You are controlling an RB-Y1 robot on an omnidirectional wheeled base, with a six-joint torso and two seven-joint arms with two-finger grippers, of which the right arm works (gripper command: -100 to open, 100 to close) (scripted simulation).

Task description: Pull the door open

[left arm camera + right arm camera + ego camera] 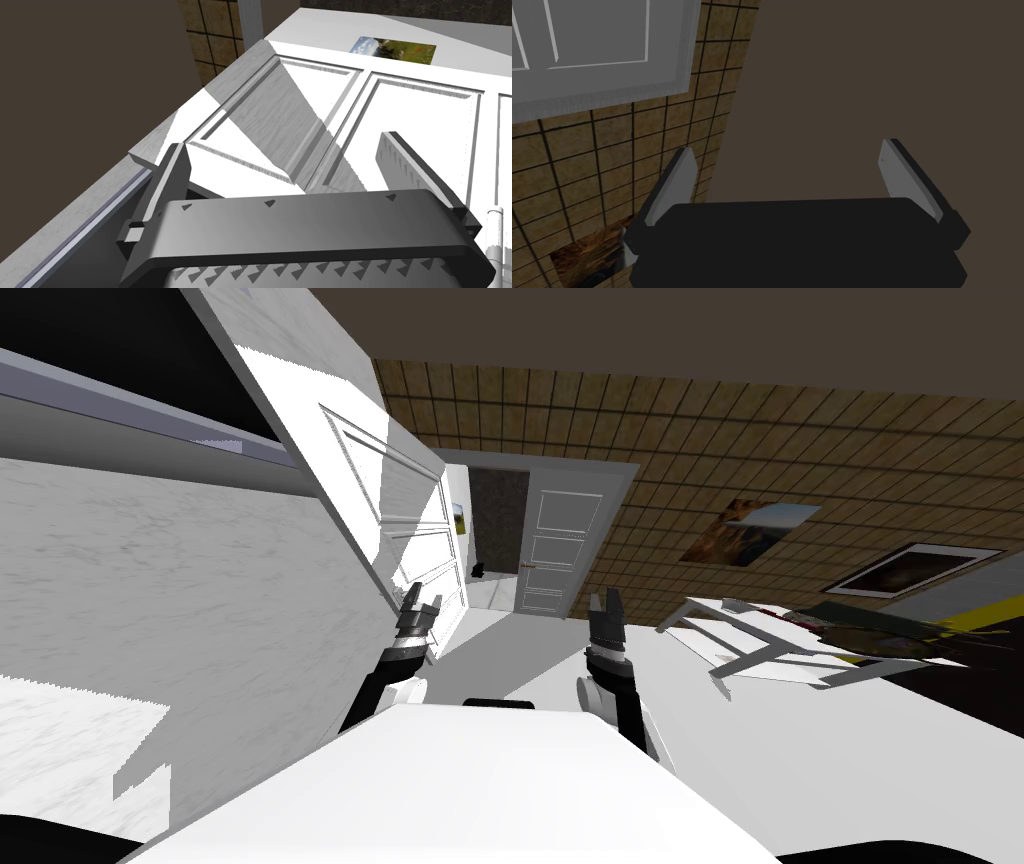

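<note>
Door [410,115] ajar, partly hidden behind wide-apart left end effector [282,141].

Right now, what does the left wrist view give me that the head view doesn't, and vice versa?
Left wrist view: the left gripper open, close in front of the near white door's recessed panels, plus a small white cylinder beside one finger. Head view: the right gripper, a farther white door, a white shelf unit and a framed picture. Both: the near door, the left gripper, the brown tiled wall.
</note>
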